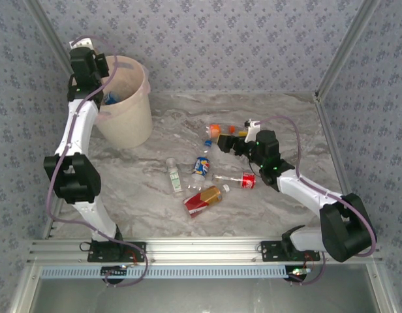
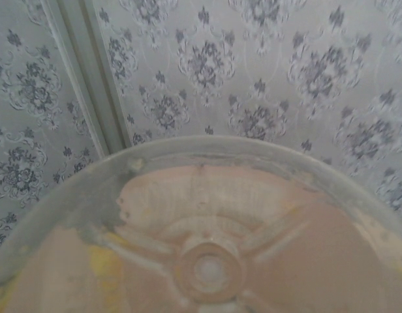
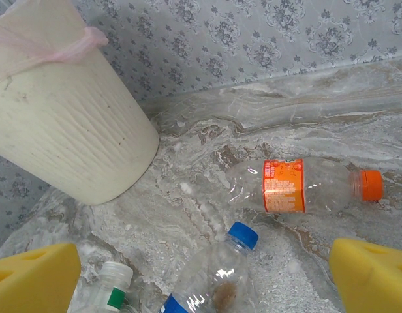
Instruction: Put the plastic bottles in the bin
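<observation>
looking at the right gripper [image 3: 204, 277] first: its yellow fingers [image 3: 34, 277] stand wide apart with nothing held, and in the wrist view a clear bottle with a blue cap [image 3: 220, 270] lies in the gap between them. just left of it shows the white-and-green cap of another bottle [image 3: 111, 291]. beyond, an orange-label bottle [image 3: 299, 186] with an orange cap lies on its side on the marble table [image 3: 207, 130], cap pointing right. it is well apart from the bin [image 3: 77, 137], which stands at the back left near the wallpapered wall, its pinkish bag gathered at the rim. from above, the right gripper [image 1: 226, 141] reaches over the middle of the table, and a red-label bottle [image 1: 243, 180] and a red-and-yellow bottle [image 1: 204, 199] lie nearer the arm bases. over at the left gripper [image 1: 104, 91], i cannot tell how the fingers stand; it hangs over the near rim of the bin [image 1: 126, 117]. its wrist camera has a round, clear, ribbed shape [image 2: 211, 267] right up against the lens, looking like a bottle's base, with wallpaper behind it.
</observation>
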